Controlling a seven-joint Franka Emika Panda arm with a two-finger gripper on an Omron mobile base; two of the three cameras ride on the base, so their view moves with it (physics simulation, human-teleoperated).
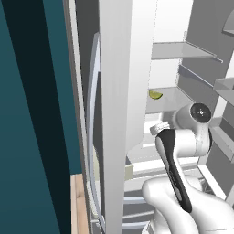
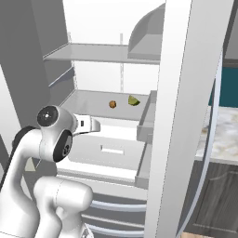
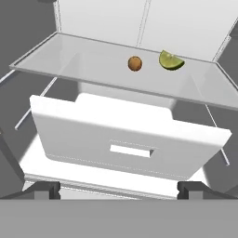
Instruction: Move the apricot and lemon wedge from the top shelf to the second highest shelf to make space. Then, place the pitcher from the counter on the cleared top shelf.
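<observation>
Looking into the open fridge, you are seeing a glass shelf (image 3: 93, 69) with the apricot (image 3: 135, 63) sitting on its rear part and the lemon wedge (image 3: 170, 61) lying just beside it on the right, the two near each other but not touching. Below that shelf, a white drawer (image 3: 125, 139) with a slot handle is facing you. The hand (image 3: 119, 188) is hovering in front of the drawer, lower than the shelf, with its two dark fingertips (image 3: 42, 189) spread wide apart and nothing between them.

In the left base view, the lemon wedge (image 1: 155, 95) is showing toward the shelf's back, past the white door post, while the arm is reaching in below it. In the right base view, the apricot (image 2: 112, 104) and lemon wedge (image 2: 134, 100) are resting on the same shelf, under a higher glass shelf (image 2: 102, 52), and the marbled tabletop (image 2: 223, 130) is lying off to the right behind the open fridge door (image 2: 195, 116).
</observation>
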